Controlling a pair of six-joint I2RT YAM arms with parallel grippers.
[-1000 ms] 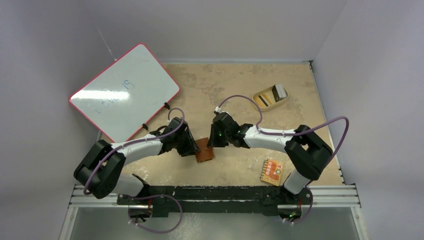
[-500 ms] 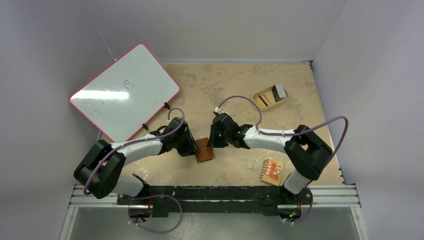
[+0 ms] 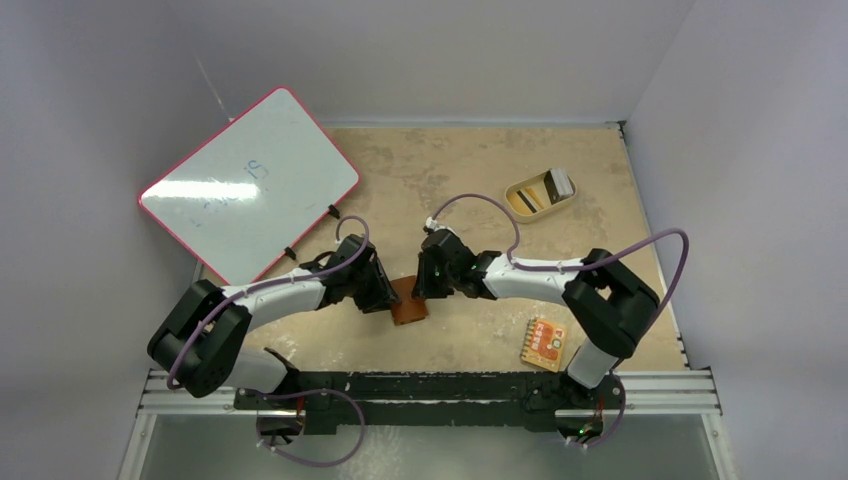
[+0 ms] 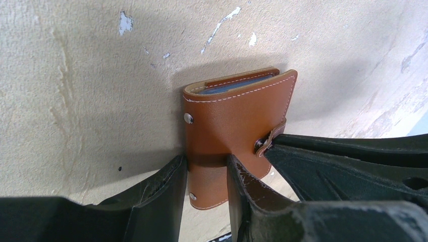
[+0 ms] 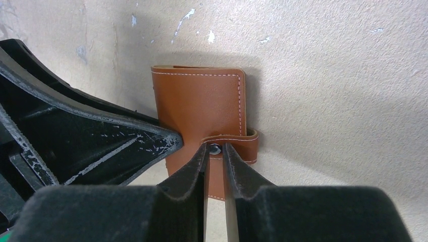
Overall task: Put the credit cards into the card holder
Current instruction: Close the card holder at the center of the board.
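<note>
Two grippers meet at the brown wallet [image 3: 408, 306] just below the centre of the overhead view, on the tan table [image 3: 470, 160]; the wallet is folded, with bluish pocket edges showing along its top in the left wrist view; the left gripper [image 4: 204, 165] clamps the wallet's left edge, one finger on each face, at a middling spread; the right gripper [image 5: 214, 150] is drawn narrow, its tips pinching the snap tab [image 5: 237, 137] by the metal stud; dark cards [image 3: 527, 200] lie in an oval dish [image 3: 509, 193] at the upper right, well apart from the wallet; a red-rimmed whiteboard [image 3: 250, 180] fills the upper left; an orange notebook [image 3: 545, 343] lies at the lower right.
</note>
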